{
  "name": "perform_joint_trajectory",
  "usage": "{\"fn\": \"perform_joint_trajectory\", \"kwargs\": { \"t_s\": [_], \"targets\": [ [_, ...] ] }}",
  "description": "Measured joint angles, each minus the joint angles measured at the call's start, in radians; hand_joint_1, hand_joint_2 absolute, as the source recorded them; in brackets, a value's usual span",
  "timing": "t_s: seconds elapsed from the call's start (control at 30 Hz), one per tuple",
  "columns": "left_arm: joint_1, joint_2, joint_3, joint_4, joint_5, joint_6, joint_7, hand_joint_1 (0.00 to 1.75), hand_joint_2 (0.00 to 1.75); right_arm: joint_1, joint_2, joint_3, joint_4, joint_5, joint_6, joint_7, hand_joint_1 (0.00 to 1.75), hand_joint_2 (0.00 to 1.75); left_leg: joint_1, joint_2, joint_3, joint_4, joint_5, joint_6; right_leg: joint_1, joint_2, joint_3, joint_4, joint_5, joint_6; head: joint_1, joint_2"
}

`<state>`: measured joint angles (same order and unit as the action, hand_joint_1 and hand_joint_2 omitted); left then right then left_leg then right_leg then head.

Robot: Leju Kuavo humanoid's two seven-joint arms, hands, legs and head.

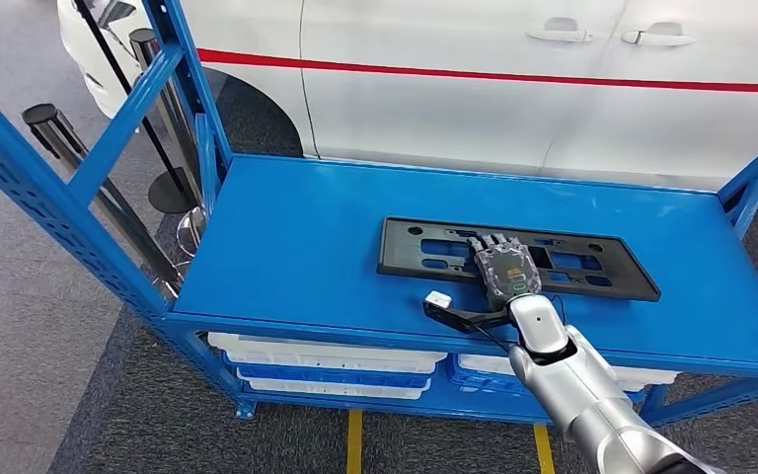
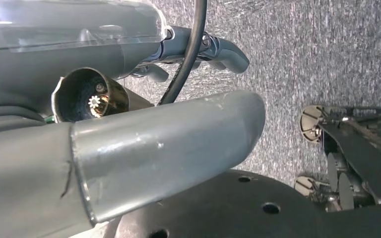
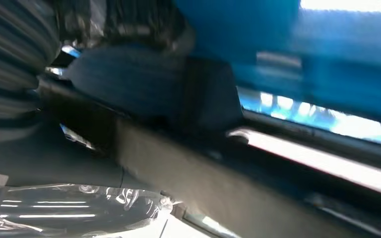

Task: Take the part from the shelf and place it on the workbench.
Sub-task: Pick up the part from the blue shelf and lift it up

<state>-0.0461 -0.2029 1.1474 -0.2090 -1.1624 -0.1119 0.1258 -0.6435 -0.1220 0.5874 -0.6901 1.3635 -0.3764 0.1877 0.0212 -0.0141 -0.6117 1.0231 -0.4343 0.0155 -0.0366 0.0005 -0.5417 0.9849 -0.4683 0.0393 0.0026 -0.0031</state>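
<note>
The part [image 1: 607, 269] is a long flat black plate with slots, lying across the right half of the blue shelf's top level [image 1: 296, 232]. My right hand [image 1: 506, 269] reaches in from the front and lies on the middle of the part. Its fingers are curled closed on it, and its wrist camera's bracket sticks out to the left over the shelf's top. The right wrist view is blurred: it has the dark thumb [image 3: 129, 74] close to a dark edge against blue. My left hand [image 2: 168, 144] hangs over grey carpet with nothing in it.
A white car [image 1: 454, 89] with a red stripe stands right behind the shelf. Blue uprights [image 1: 49, 188] and braces frame the shelf's left end, and another is at the far right [image 1: 755, 178]. White bins [image 1: 326, 360] sit on the level below. Black stanchion posts [image 1: 69, 148] stand to the left.
</note>
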Motion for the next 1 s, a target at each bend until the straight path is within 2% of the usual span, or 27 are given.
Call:
{"fn": "perform_joint_trajectory", "kwargs": {
  "t_s": [0.03, 0.1, 0.23, 0.47, 0.53, 0.6, 0.67, 1.0],
  "targets": [
    [0.0, 0.0, 0.001, 0.0, 0.0, 0.0, 0.0, 0.0, 0.0, 0.0, 0.001, -0.002, 0.004, 0.001, 0.0, 0.0, 1.75, 1.75, 0.0, 0.0, 0.0, 0.0, 0.0, 0.0, -0.001, 0.0, 0.0, 0.0, 0.0, 0.008, 0.0, 0.0],
    [0.0, 0.0, 0.003, 0.0, 0.001, -0.002, -0.002, 0.0, 0.0, 0.001, 0.004, -0.008, 0.009, 0.002, 0.0, -0.001, 1.75, 1.75, -0.001, 0.0, 0.001, 0.0, 0.0, 0.0, -0.002, 0.0, 0.0, 0.0, 0.0, 0.015, 0.0, 0.0],
    [0.0, 0.0, 0.008, 0.0, 0.009, -0.012, -0.012, 0.0, 1.75, 0.008, 0.006, -0.029, 0.016, 0.003, -0.002, -0.015, 1.75, 1.75, 0.0, 0.001, 0.002, 0.0, 0.0, 0.0, 0.0, 0.0, -0.001, 0.002, -0.001, 0.016, 0.0, 0.0],
    [-0.001, 0.0, 0.032, 0.0, 0.036, -0.032, -0.049, 0.0, 1.75, 0.059, -0.02, -0.079, -0.063, -0.002, 0.045, -0.051, 1.75, 1.75, 0.001, 0.002, 0.003, 0.0, 0.0, -0.001, 0.001, 0.0, -0.001, 0.005, -0.004, 0.014, 0.0, 0.0],
    [-0.001, 0.0, 0.038, 0.0, 0.039, -0.034, -0.056, 0.0, 0.87, 0.071, -0.027, -0.09, -0.088, -0.002, 0.061, -0.056, 1.75, 1.75, 0.001, 0.003, 0.003, 0.0, 0.0, -0.001, 0.001, 0.0, -0.002, 0.006, -0.004, 0.013, 0.0, 0.0],
    [-0.002, 0.0, 0.043, 0.0, 0.043, -0.037, -0.063, 0.0, 0.87, 0.083, -0.035, -0.099, -0.11, -0.004, 0.069, -0.061, 1.75, 1.75, 0.001, 0.003, 0.003, 0.0, 0.0, -0.001, 0.001, 0.0, -0.002, 0.006, -0.004, 0.013, 0.0, 0.0],
    [-0.002, 0.0, 0.046, 0.0, 0.048, -0.039, -0.067, 0.0, 1.75, 0.092, -0.04, -0.108, -0.127, -0.006, 0.071, -0.065, 1.75, 1.75, 0.001, 0.003, 0.003, 0.0, 0.0, -0.001, 0.001, 0.0, -0.002, 0.006, -0.004, 0.013, 0.0, 0.0],
    [-0.004, 0.0, 0.058, 0.0, 0.041, -0.029, -0.059, 0.0, 1.75, 0.116, -0.051, -0.138, -0.165, -0.024, 0.078, -0.088, 1.75, 1.75, 0.001, 0.003, 0.003, 0.0, 0.0, -0.001, 0.001, 0.0, -0.002, 0.006, -0.004, 0.013, 0.0, 0.0]
  ]
}}
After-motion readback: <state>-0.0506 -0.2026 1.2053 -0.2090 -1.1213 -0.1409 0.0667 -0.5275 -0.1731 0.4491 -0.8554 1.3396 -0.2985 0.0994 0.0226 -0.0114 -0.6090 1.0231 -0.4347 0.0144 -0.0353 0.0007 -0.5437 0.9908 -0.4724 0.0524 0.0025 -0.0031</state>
